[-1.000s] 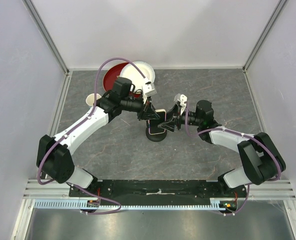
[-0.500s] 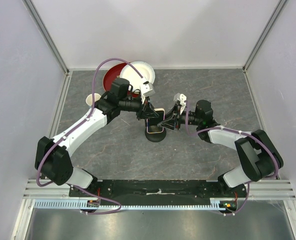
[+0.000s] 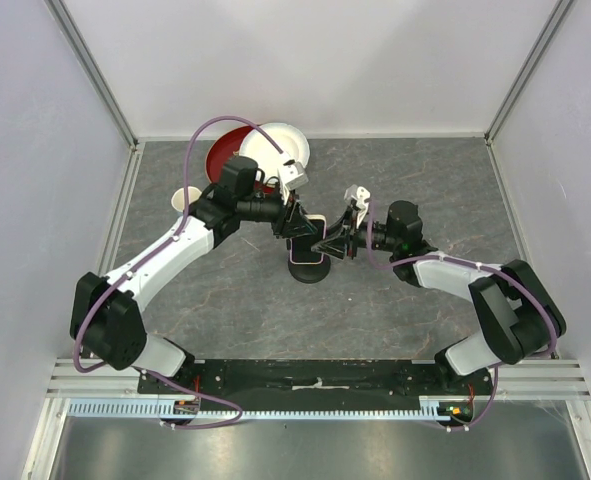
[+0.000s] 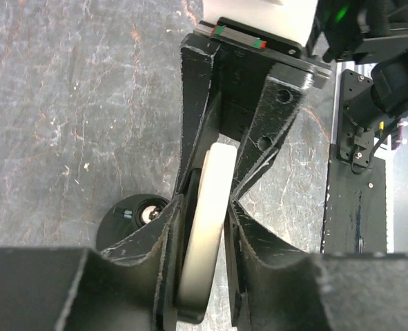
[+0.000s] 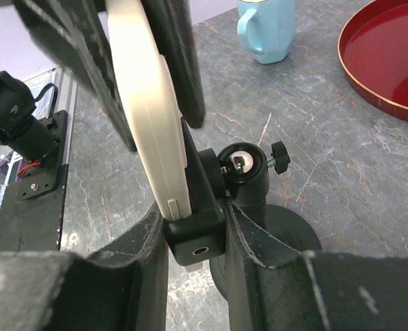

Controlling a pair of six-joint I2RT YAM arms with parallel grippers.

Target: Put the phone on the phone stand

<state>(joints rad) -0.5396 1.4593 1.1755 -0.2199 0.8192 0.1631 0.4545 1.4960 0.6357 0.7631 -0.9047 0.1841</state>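
The phone (image 3: pixel 315 233), black-screened with a cream rim, stands on edge over the phone stand (image 3: pixel 308 270) at mid-table. In the right wrist view the phone (image 5: pixel 143 103) sits in the stand's black bracket (image 5: pixel 195 234), beside the ball head (image 5: pixel 241 164) and above the disc base (image 5: pixel 290 231). My left gripper (image 3: pixel 297 222) is loosening on the phone from the far left; the left wrist view shows the phone's cream edge (image 4: pixel 207 207) between its fingers (image 4: pixel 155 241). My right gripper (image 3: pixel 331 245) is shut on the bracket and the phone's lower end (image 5: pixel 193 215).
A dark red plate (image 3: pixel 223 152) and a white plate (image 3: pixel 280 146) lie at the back left. A pale cup (image 3: pixel 186 198) stands by the left arm; it also shows in the right wrist view (image 5: pixel 266 27). The black base rail (image 3: pixel 315 375) runs along the near edge.
Both grippers have shifted slightly left and farther back with the phone. The phone now sits more squarely over the stand base.
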